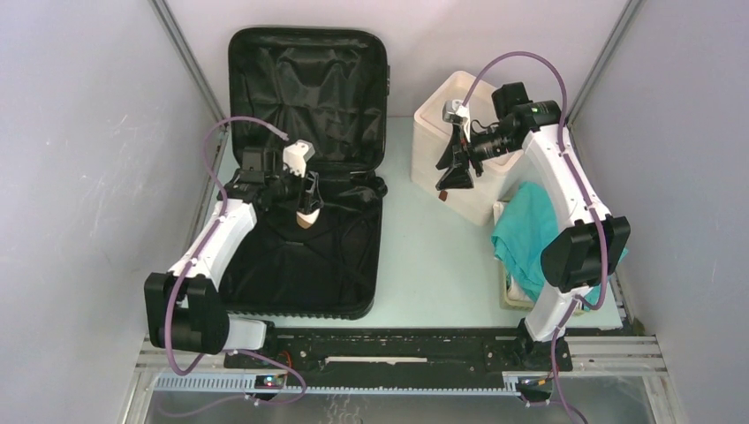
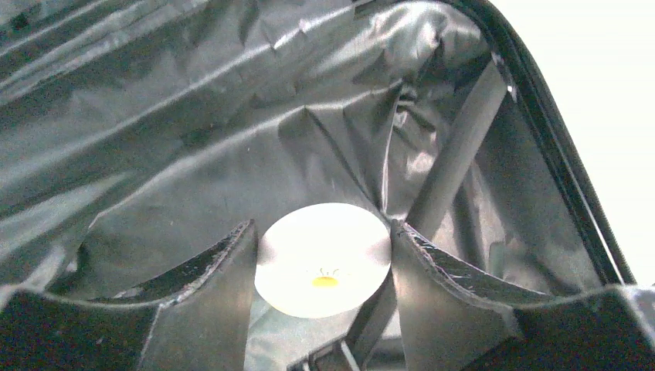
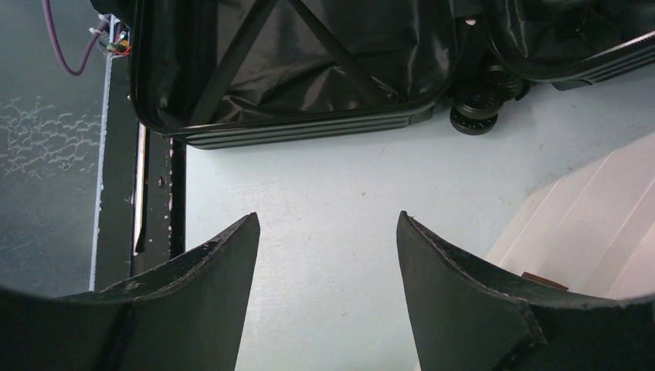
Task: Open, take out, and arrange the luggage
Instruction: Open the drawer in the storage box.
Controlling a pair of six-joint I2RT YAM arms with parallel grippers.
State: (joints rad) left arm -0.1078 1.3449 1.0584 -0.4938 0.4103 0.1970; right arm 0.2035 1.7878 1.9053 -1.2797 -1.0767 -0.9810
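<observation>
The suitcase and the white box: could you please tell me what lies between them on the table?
Nothing: only bare table separates the suitcase and the white box, seen in the top view.

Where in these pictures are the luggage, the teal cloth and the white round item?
the luggage (image 1: 318, 265): top external view, on the black lining of its lower half.
the teal cloth (image 1: 521, 234): top external view, on its middle folds.
the white round item (image 2: 322, 259): left wrist view, centre of its face.

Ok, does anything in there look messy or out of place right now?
The teal cloth is bunched up and hangs over the rim of the pale basket on the right, rather than lying neatly inside. The luggage lining is wrinkled, but nothing looks broken or spilled.
</observation>
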